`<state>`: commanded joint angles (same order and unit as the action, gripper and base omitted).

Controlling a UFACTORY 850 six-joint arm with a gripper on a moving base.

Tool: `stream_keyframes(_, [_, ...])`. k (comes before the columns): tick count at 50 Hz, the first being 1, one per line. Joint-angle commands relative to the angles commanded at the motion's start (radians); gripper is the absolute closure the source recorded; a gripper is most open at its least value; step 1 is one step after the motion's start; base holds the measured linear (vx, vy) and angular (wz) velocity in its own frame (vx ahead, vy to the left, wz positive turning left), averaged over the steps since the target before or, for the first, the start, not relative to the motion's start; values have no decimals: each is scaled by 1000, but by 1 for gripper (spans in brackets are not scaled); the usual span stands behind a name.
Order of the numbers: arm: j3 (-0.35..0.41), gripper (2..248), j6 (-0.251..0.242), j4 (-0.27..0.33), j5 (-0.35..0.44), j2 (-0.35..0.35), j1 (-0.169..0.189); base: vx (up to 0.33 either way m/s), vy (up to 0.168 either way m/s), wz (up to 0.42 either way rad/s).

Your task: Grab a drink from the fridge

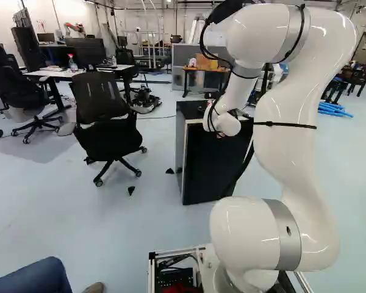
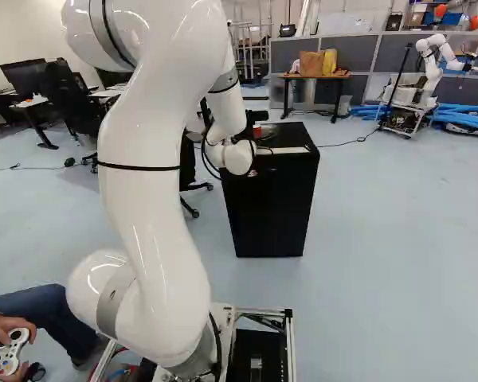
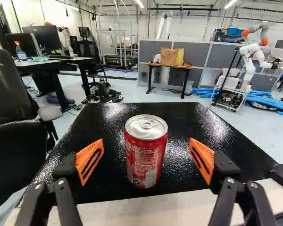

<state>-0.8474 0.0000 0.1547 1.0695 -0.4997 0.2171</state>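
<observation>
My gripper [image 2: 257, 116], partly hidden by the arm in the right base view, is over the top of a black fridge [image 2: 275, 203]. The fridge also shows in the left base view, its front closed as far as the arm lets me see. In the wrist view, a red drink can [image 3: 145, 157] with a silver lid stands upright on the black fridge top [image 3: 179, 125]. The open gripper [image 3: 146, 165] has one orange pad on each side of the can, with a gap on both sides and neither touching.
A light strip [image 3: 146, 209] edges the fridge top nearest the gripper. Left of the fridge stands a black office chair [image 1: 107, 131]. Farther off are a desk [image 1: 73, 72], a wooden table [image 2: 315, 77] with bags, and another robot [image 2: 432, 68]. A person sits beside the base holding a controller [image 2: 12, 350].
</observation>
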Motion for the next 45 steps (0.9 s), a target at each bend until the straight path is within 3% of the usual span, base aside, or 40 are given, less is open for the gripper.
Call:
stream_keyframes(1, [0,3,0,0,0,0,0,0,0,0])
stream_keyframes(2, [0,28,0,0,0,0,0,0,0,0])
stream_keyframes(6, [0,28,0,0,0,0,0,0,0,0])
stream_keyframes(7, [0,67,0,0,0,0,0,0,0,0])
stream_keyframes(11, [0,67,0,0,0,0,0,0,0,0])
stream_keyframes(12, [0,105,0,0,0,0,0,0,0,0])
stream_keyframes(17, [0,105,0,0,0,0,0,0,0,0])
stream_keyframes(18, [0,143,0,0,0,0,0,0,0,0])
stream_keyframes(45, [1,150,0,0,0,12,0,0,0,0])
